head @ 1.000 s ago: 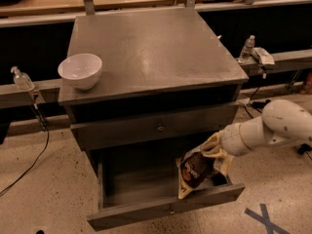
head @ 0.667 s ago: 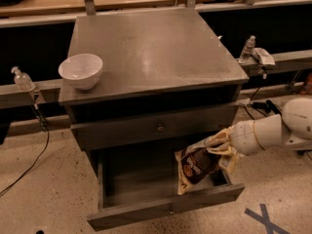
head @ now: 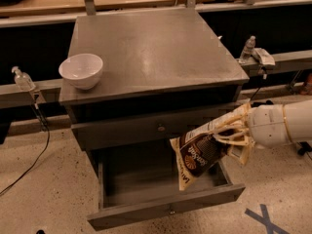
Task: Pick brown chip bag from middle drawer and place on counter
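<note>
We see the pincer reaching in from the right, level with the cabinet's front, its pale fingers clenched around the upper right end of the brown chip bag. The bag hangs tilted, its lower corner pointing down over the right side of the middle drawer, which stands pulled out below. We cannot tell whether that corner touches the drawer's floor. The drawer above it is closed. On the worktop a white bowl sits near the front left corner, well apart from the bag.
</note>
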